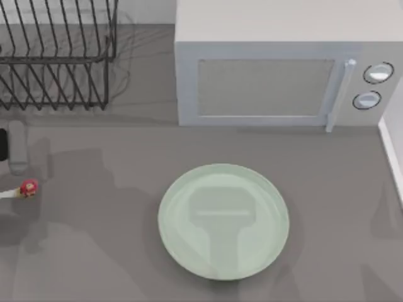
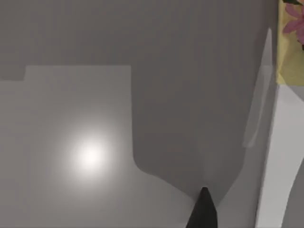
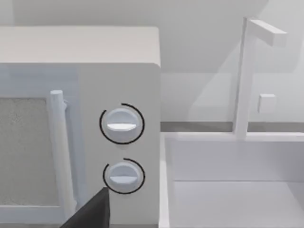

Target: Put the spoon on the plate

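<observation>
Mint-green and bare, the plate [image 1: 223, 220] sits mid-table with nothing on it, so the task is barely begun. At the table's far left edge the spoon [image 1: 24, 189] shows its red knob, well apart from the plate. Whether either claw is wide, narrow or holding anything, I cannot tell.

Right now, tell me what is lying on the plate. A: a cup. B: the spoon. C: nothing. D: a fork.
C: in the top view the plate carries only a shadow and reflection, while the spoon shows its red knob at the table's far left edge, well apart from it.
</observation>
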